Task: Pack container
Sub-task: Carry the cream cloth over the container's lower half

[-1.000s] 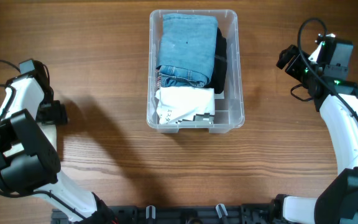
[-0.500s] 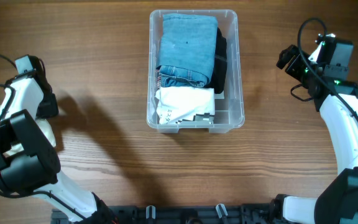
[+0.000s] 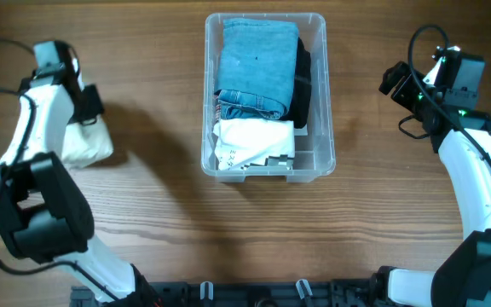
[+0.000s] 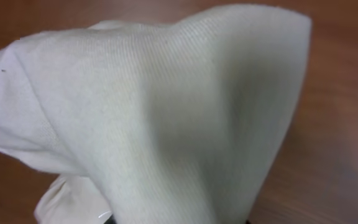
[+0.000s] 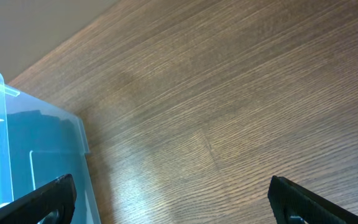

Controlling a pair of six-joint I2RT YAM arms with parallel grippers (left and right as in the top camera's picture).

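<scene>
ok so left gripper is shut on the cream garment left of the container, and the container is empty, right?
Not empty: the overhead view shows the container holding folded blue jeans, a white garment and a black garment. The left gripper is shut on the cream garment, left of it.

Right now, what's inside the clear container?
In the container: folded blue jeans, a black garment beside them, a white garment at the end nearest the robot. Anything beneath these clothes is covered.

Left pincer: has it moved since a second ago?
Yes. The left pincer, gripping a cream cloth, moved up the picture, from level with the container's near end to its middle.
</scene>
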